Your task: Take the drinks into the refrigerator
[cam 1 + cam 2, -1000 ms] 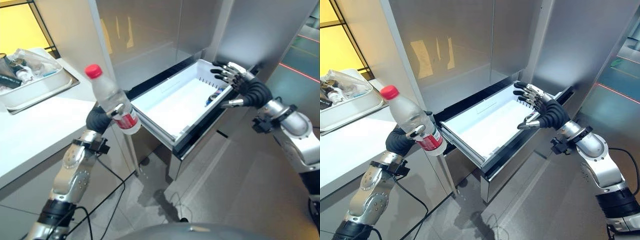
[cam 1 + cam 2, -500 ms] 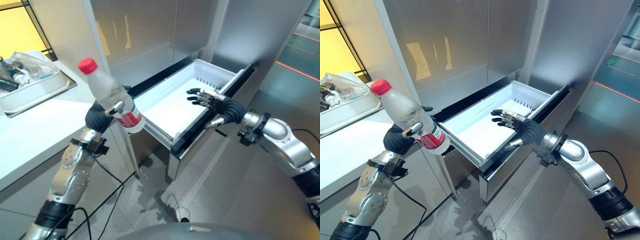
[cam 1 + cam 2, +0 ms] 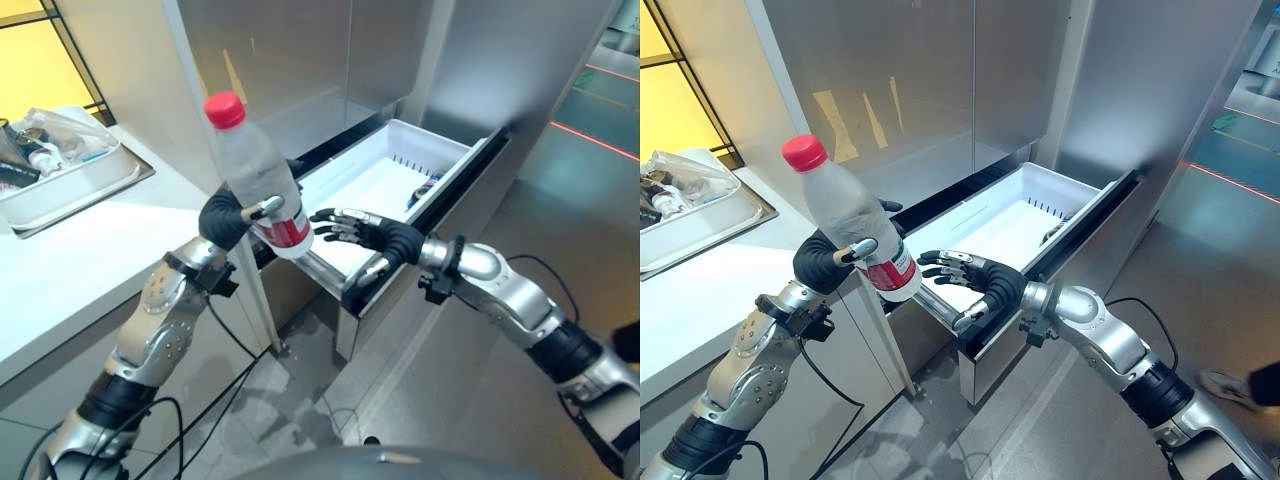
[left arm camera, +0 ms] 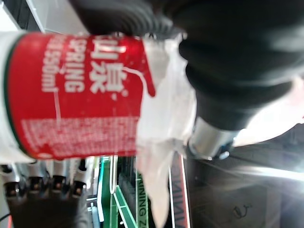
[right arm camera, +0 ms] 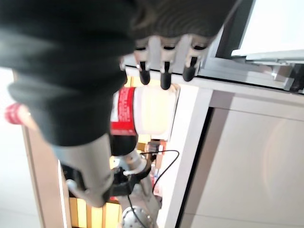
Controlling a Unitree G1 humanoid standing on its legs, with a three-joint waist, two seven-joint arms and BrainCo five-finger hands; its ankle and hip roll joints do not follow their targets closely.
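**Bottle just off my right fingertips, ready to change hands**

My left hand (image 3: pixel 228 216) was curled round the water bottle (image 3: pixel 256 178), gripping it near the red label with the red cap up and the long axis tilted only slightly from upright. My right hand (image 3: pixel 978 276) reached toward it with fingers (image 3: pixel 943 262) spread and straight, holding nothing, the tips just beside the bottle's lower end but apart from it. The bottle lay straight ahead of those fingertips, so I judged the right hand nearer to the open refrigerator drawer (image 3: pixel 400 147) behind it. The bottle was clear, thin, ribbed plastic, likely to dent under a squeeze; the drawer was smooth white plastic, box-shaped, with a small dark item at its far wall.
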